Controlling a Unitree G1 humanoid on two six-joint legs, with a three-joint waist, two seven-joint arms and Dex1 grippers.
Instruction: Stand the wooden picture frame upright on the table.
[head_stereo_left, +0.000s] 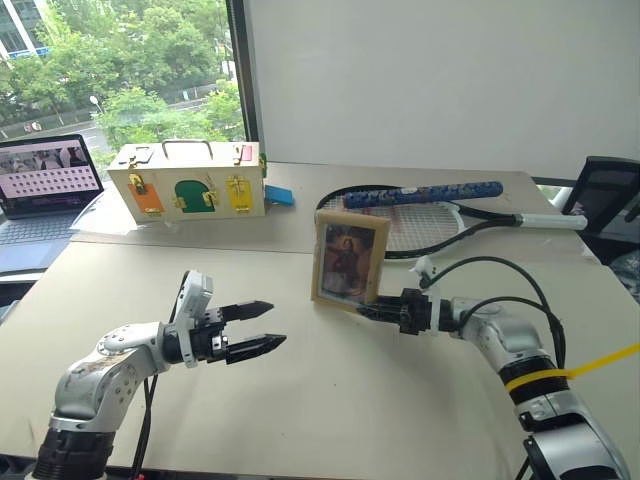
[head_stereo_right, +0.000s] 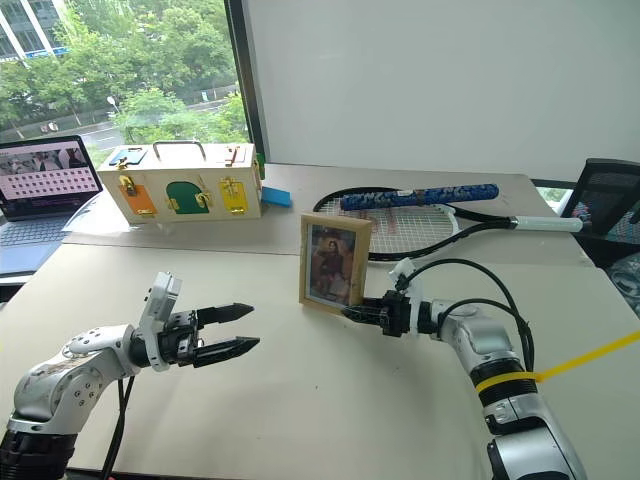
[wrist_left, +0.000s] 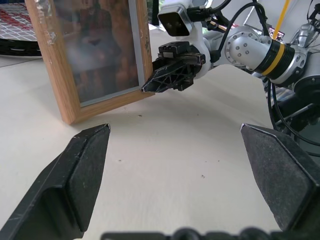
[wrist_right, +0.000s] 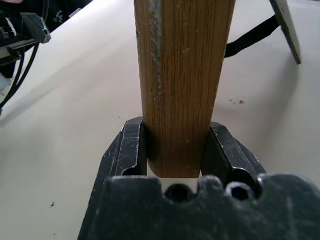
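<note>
Right gripper (wrist_right: 175, 150) clamps the small light-wood picture frame (head_stereo_left: 349, 262) by its lower corner, upright over the pale beige table (head_stereo_left: 330, 400).
Left gripper (head_stereo_left: 262, 327) hovers nearby, fingers wide apart, holding nothing.

Office setting: open laptop (head_stereo_left: 45, 185) at bench (head_stereo_left: 330, 400) far left corner, office chair (head_stereo_left: 605, 195) at right edge, window (head_stereo_left: 120, 70) behind.

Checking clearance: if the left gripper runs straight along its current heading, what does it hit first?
Probably the wooden picture frame or the right gripper clamped on its edge; bare table lies between. Depth unclear.
</note>
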